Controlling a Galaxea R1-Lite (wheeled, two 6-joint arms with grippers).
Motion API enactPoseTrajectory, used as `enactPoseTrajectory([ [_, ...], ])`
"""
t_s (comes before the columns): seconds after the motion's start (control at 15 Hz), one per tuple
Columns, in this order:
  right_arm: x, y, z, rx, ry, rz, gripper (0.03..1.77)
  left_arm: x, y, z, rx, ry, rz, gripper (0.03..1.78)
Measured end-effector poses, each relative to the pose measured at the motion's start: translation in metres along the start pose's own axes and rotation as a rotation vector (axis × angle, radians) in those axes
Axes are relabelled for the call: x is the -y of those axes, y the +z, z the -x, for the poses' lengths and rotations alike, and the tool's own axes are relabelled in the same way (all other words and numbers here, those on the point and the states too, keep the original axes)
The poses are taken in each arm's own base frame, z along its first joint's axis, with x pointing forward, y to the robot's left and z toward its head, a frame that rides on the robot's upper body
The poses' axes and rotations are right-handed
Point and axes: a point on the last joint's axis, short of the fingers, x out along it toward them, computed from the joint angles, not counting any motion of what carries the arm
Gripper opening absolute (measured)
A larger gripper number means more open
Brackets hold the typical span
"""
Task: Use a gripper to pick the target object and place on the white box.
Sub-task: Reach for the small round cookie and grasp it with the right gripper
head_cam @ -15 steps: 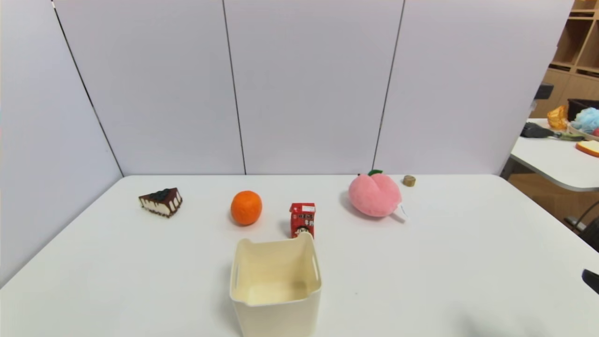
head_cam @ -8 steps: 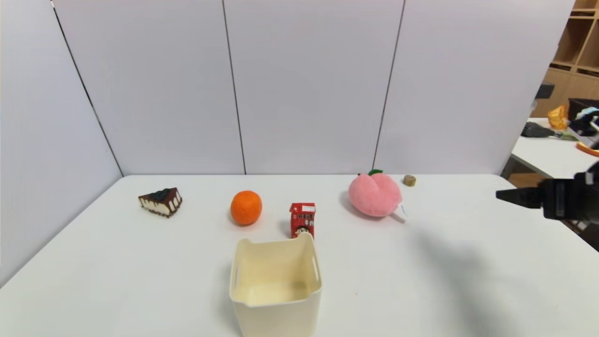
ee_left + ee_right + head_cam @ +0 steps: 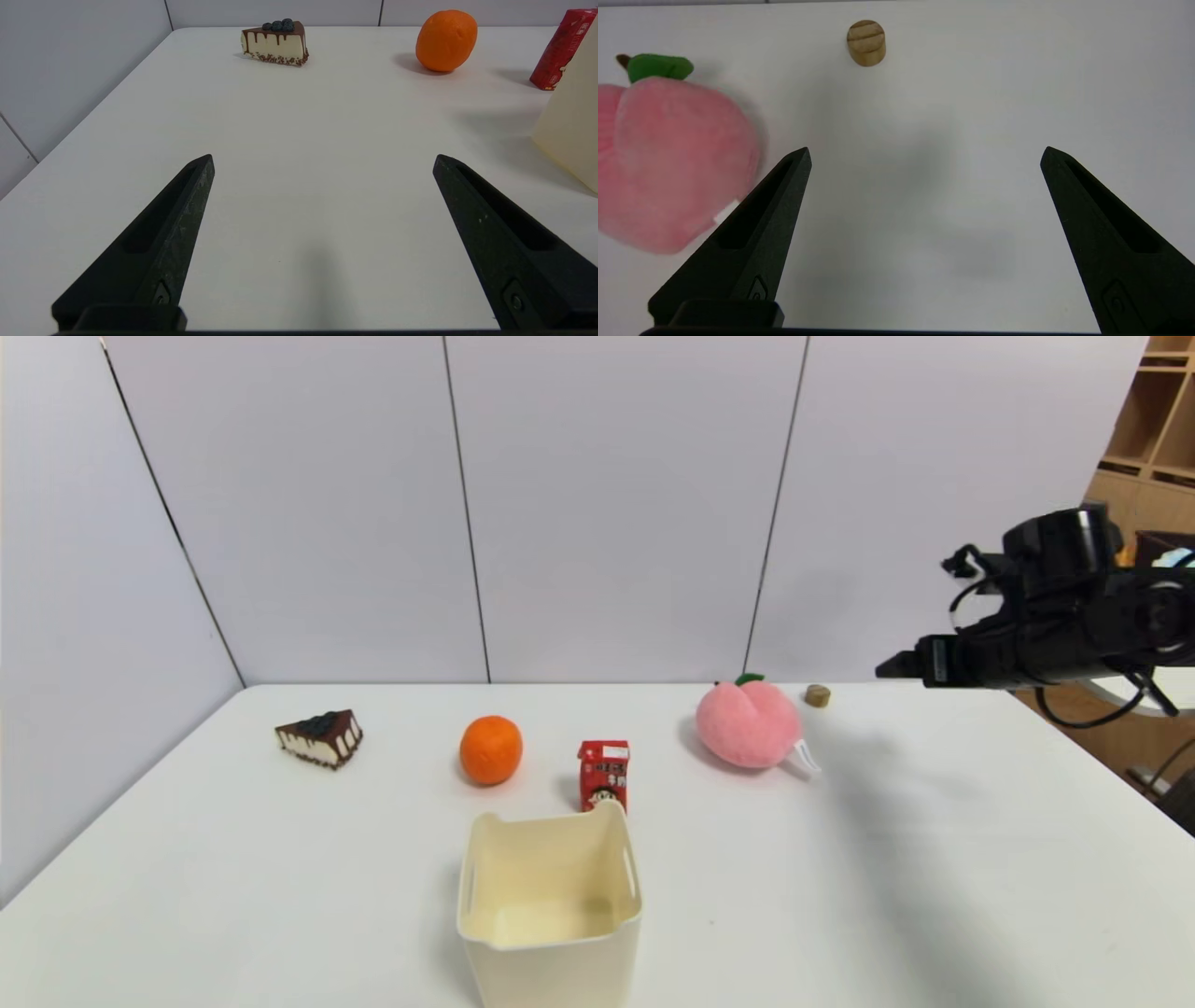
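Right end effector advanced, matte fingers apart; grooved wooden cylinder untouched

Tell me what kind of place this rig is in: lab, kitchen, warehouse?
Most likely a robot test lab or data-collection cell. A plain white table is fenced by blank grey partition panels, and it holds mismatched props: a toy cake slice, a plush peach and a cream bin. Wooden shelving stands behind.
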Motion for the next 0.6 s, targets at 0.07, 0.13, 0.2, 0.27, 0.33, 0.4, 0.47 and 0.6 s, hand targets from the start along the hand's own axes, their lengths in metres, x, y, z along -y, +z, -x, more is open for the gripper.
enactPoseTrajectory([
  [0.07, 0.0, 0.003, -0.016, -0.01, 0.002, 0.004, 1.7, 0.0, 0.0, 0.0, 0.0, 0.0, 0.0, 1.69],
  [0.13, -0.001, 0.005, -0.033, -0.017, 0.003, 0.008, 1.7, 0.0, 0.0, 0.0, 0.0, 0.0, 0.0, 1.69],
  [0.2, -0.002, 0.006, -0.044, -0.023, 0.006, 0.011, 1.7, 0.0, 0.0, 0.0, 0.0, 0.0, 0.0, 1.69],
  [0.27, -0.004, 0.006, -0.056, -0.03, 0.011, 0.015, 1.7, 0.0, 0.0, 0.0, 0.0, 0.0, 0.0, 1.69],
  [0.33, -0.007, 0.004, -0.066, -0.039, 0.016, 0.021, 1.7, 0.0, 0.0, 0.0, 0.0, 0.0, 0.0, 1.69],
  [0.4, -0.01, 0.003, -0.075, -0.049, 0.022, 0.026, 1.7, 0.0, 0.0, 0.0, 0.0, 0.0, -0.001, 1.69],
  [0.47, -0.014, 0.002, -0.083, -0.054, 0.028, 0.031, 1.7, 0.0, 0.0, 0.0, 0.0, 0.0, 0.0, 1.69],
  [0.6, -0.021, 0.001, -0.095, -0.058, 0.038, 0.04, 1.7, 0.0, 0.0, 0.0, 0.0, 0.0, 0.0, 1.69],
])
